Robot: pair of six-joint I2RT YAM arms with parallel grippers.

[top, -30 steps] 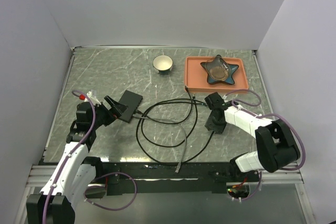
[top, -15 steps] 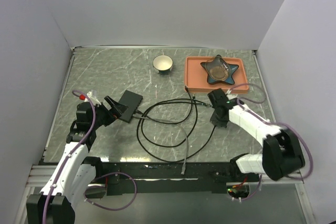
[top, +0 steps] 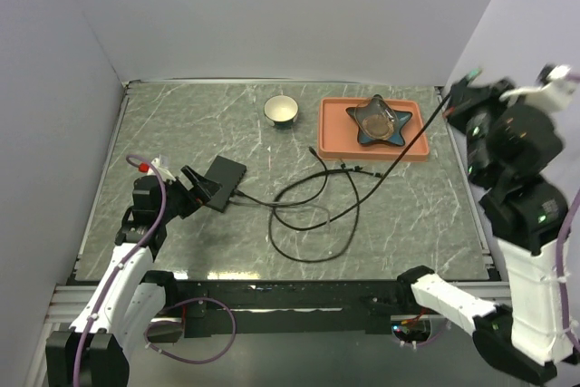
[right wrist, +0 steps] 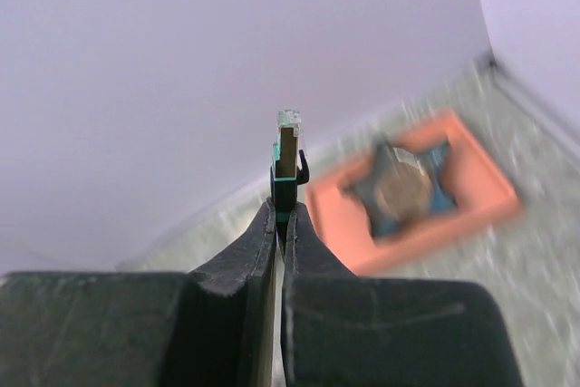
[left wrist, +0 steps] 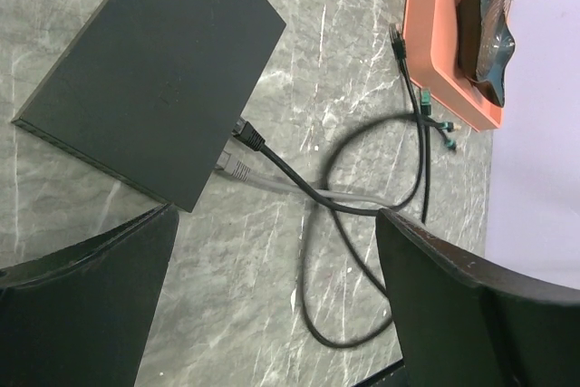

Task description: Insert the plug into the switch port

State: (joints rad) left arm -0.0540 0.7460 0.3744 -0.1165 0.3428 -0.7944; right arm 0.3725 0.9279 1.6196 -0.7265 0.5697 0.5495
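Note:
The black switch [top: 225, 172] lies at the table's left; in the left wrist view [left wrist: 154, 70] a black plug [left wrist: 246, 136] and a grey plug [left wrist: 237, 168] sit in its right edge. My left gripper [top: 195, 188] is open and empty just beside the switch, its fingers [left wrist: 82, 296] spread wide. My right gripper [top: 459, 97] is raised high at the right, shut on a teal-booted plug [right wrist: 288, 147] that sticks up past the fingertips [right wrist: 267, 224]. Its black cable [top: 399, 151] hangs down to the loops on the table.
An orange tray [top: 337, 133] with a dark star-shaped dish [top: 379, 120] stands at the back right. A white cup [top: 282, 111] is left of it. Cable loops [top: 308, 215] lie mid-table. Loose plugs [left wrist: 426, 101] lie by the tray's edge.
My right arm has lifted off the table and swung up to the right with the plug, pulling the cable taut and shifting the loops. The left arm has not moved.

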